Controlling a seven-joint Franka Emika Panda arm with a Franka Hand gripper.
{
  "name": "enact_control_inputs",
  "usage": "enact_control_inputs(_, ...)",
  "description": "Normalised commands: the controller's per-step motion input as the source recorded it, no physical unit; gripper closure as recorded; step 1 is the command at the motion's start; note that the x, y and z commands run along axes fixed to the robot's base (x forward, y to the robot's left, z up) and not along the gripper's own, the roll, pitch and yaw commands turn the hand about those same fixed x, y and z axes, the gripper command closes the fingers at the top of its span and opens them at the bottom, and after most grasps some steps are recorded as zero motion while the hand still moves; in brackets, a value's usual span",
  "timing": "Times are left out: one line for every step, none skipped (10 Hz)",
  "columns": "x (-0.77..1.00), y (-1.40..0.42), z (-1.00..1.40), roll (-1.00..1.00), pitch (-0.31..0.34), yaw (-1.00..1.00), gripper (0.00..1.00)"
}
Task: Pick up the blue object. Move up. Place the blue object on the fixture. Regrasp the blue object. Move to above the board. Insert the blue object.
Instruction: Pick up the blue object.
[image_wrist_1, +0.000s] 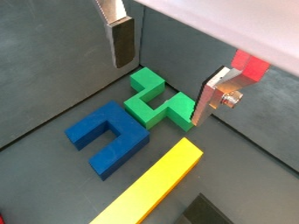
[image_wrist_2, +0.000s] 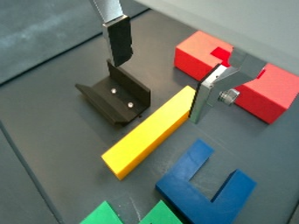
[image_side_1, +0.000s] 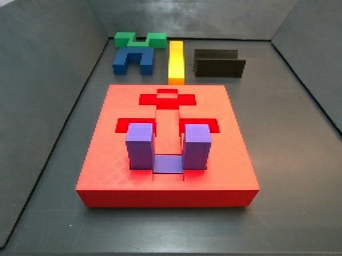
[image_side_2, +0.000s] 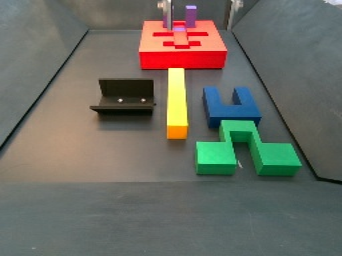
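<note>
Grey floor bears the blue object (image_wrist_1: 107, 136) below the empty, spread claw (image_wrist_1: 163, 74).

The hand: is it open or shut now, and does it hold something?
Open and empty: in a wrist view the hand has its fingers wide apart over the floor, nothing between them.
</note>
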Motion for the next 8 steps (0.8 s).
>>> enact_control_inputs(0.19,-0.43,-0.41,0.0,-0.124,0.0,0.0)
enact_control_inputs(0.08,-0.59,-0.61,0.0,-0.189,0.04,0.0)
enact_control_inputs(0.0,-0.46,-0.75,0.0,-0.203,0.09,0.0)
enact_control_inputs(-0.09,-0.41,-0.74,0.0,-0.206,0.07,0.0)
enact_control_inputs(-0.15,-0.32,-0.78,0.0,-0.21,0.02,0.0)
enact_control_inputs(-0.29,-0.27,-0.81,0.0,-0.216,0.0,0.0)
enact_control_inputs(-0.36,-0.26,-0.75,0.0,-0.237,0.0,0.0)
enact_control_inputs(-0.19,-0.13,-0.65,0.0,-0.213,0.0,0.0)
